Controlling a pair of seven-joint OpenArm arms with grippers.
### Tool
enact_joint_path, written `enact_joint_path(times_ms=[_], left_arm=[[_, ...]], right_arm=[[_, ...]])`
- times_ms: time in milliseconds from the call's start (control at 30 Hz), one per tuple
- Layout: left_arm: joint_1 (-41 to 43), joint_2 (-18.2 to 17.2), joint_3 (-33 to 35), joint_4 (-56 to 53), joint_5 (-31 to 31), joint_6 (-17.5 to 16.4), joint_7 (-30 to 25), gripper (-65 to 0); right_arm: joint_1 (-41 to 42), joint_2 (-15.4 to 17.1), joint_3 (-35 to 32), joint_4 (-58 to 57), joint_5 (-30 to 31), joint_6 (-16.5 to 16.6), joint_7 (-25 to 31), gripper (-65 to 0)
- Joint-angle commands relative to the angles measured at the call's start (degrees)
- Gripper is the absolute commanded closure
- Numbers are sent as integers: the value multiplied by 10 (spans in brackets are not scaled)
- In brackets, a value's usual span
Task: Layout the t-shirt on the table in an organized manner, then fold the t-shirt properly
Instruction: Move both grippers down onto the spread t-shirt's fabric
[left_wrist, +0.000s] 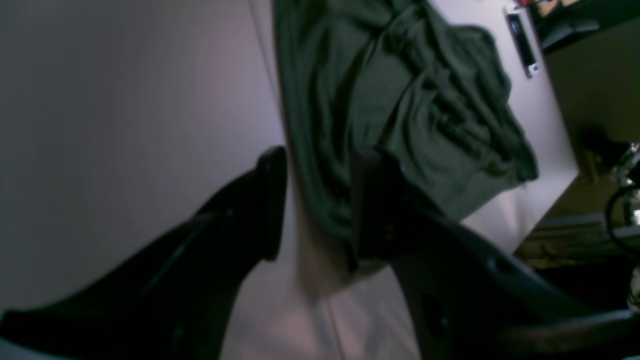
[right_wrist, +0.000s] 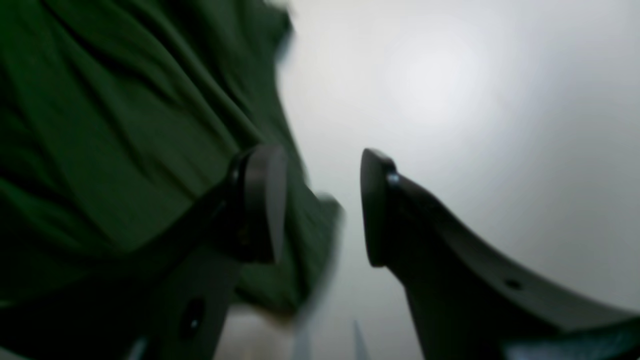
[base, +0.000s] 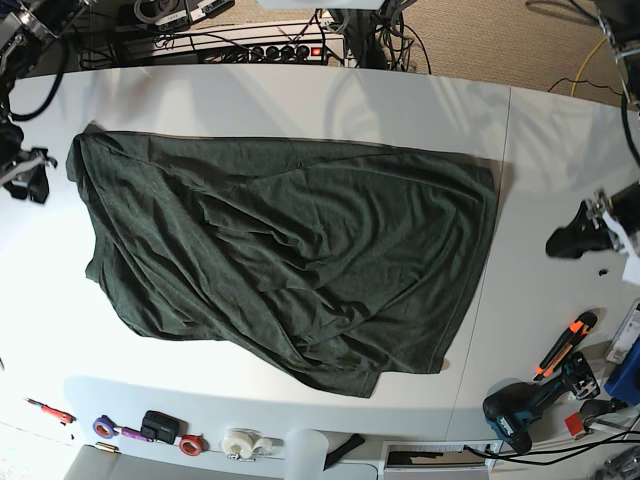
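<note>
Base view: crumpled t-shirt (base: 290, 265) spread across the table (base: 300, 100).

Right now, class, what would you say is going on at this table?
A two-armed robot is working on a dark green t-shirt spread across the white table. The shirt lies roughly flat but wrinkled and skewed, not yet folded. Both grippers are open and hold nothing: the left gripper sits off the shirt's edge on the base view's right, the right gripper beside its opposite edge. Tools and tape rolls lie along the near side.
</note>
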Motion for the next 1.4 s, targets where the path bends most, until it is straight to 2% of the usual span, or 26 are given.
enact_joint_path(times_ms=[0, 100, 133, 200, 267, 400, 467, 533, 633, 767, 867, 933, 1067, 1233, 1367], left_arm=[[-30, -4, -4, 10, -13, -5, -33, -223], [-75, 24, 11, 10, 90, -2, -106, -215], [-90, 32, 28, 9, 122, 10, -132, -215], [-121, 48, 78, 9, 184, 24, -180, -215], [-155, 64, 144, 9, 248, 39, -230, -215], [-239, 108, 285, 4, 420, 120, -327, -215], [-285, 138, 347, -13, 514, 177, -347, -215], [-330, 169, 399, -49, 568, 210, -369, -215], [-397, 219, 452, -149, 603, 243, -410, -215], [-475, 283, 461, -336, 634, 253, -492, -206], [-507, 312, 461, -449, 641, 272, -582, -167], [-509, 325, 461, -486, 641, 283, -631, -154], [-489, 345, 461, -493, 641, 280, -645, -154], [-458, 377, 461, -492, 641, 278, -644, -155], [-447, 390, 461, -490, 641, 266, -643, -155]], right_arm=[[15, 0, 3, 10, 18, 4, 12, -252], [43, -40, 3, 10, 37, 21, 6, -252], [49, -53, 3, 10, 44, 26, 1, -252], [55, -77, 0, 10, 55, 39, -10, -252], [55, -96, -11, 10, 58, 39, -24, -252], [51, -117, -50, 10, 57, 39, -62, -252], [44, -120, -73, 10, 56, 39, -65, -252], [39, -123, -90, 10, 56, 39, -65, -252], [36, -123, -109, 10, 55, 39, -67, -252], [36, -123, -112, 10, 55, 39, -78, -252], [36, -123, -112, 10, 56, 39, -92, -252], [36, -123, -112, 10, 56, 39, -93, -252], [36, -123, -112, 10, 58, 39, -72, -251], [51, -120, -112, 10, 56, 39, 24, -252], [105, -126, -114, 10, 45, 39, 27, -252]])
